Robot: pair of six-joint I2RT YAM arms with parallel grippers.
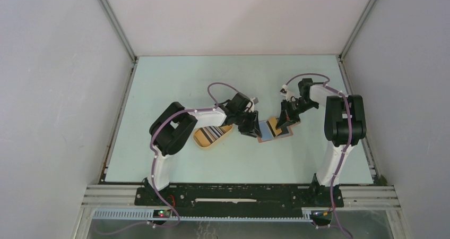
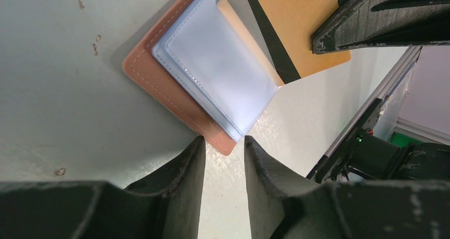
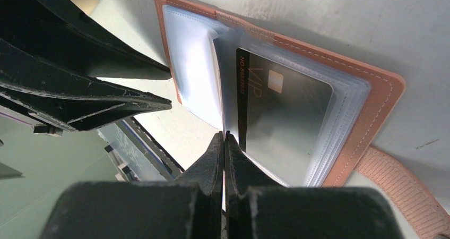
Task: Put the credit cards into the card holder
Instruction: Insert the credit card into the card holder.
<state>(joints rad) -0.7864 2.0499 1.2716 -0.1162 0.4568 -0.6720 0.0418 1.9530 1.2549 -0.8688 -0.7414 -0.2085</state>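
While the card holder lies open on the desk, it is flanked by both hands. In the overhead view the left hand is seen at its 9 o'clock and the right hand at its 1 o'clock. A yellow tray with striped cards is found further out at 9 o'clock.

From the left wrist, the left hand is shown narrowly parted and empty, with a brown corner of the holder just at its 12 o'clock. An orange card with a black stripe is seen beyond the blue sleeves.

From the right wrist, the right hand is seen pressed together at the edge of a clear sleeve. Whether a leaf is pinched cannot be told. A black card is lodged in a sleeve of the holder.
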